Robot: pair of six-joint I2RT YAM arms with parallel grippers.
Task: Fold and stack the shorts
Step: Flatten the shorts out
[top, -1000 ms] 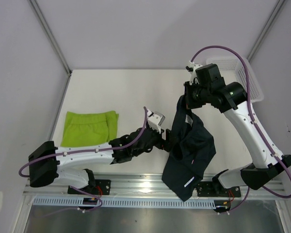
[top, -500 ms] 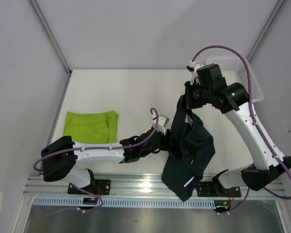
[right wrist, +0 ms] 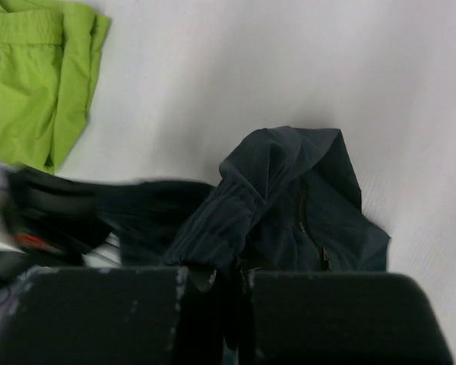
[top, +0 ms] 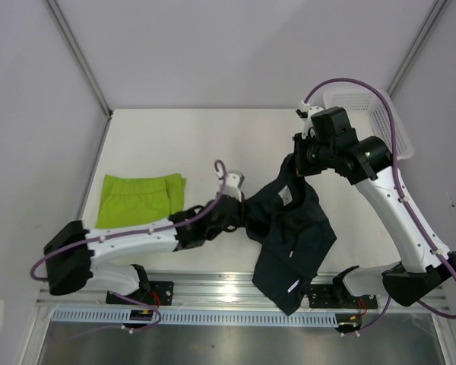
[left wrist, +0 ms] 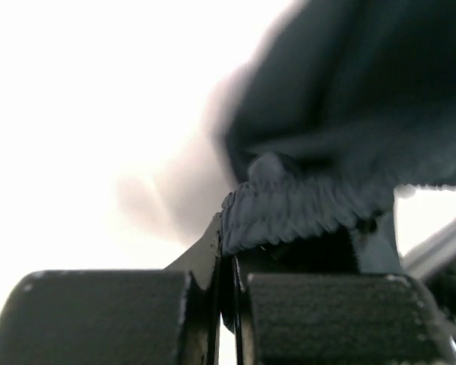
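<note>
The dark navy shorts (top: 296,228) hang crumpled above the table near its front edge, right of centre, held at two places on the ribbed waistband. My right gripper (top: 292,163) is shut on the upper part of the waistband (right wrist: 220,228), lifted off the table. My left gripper (top: 247,209) is shut on the waistband (left wrist: 304,213) lower and to the left. The lime green shorts (top: 140,199) lie folded flat on the left of the table, also seen as green shorts (right wrist: 38,76) in the right wrist view.
A white mesh basket (top: 384,122) stands at the back right corner of the white table (top: 197,144). The navy shorts' lower hem overhangs the metal rail (top: 213,289) at the table's front edge.
My left gripper closed on the navy waistband and pulled it left and slightly away from the front edge. The fabric now stretches between both grippers. The right arm shifted slightly.
</note>
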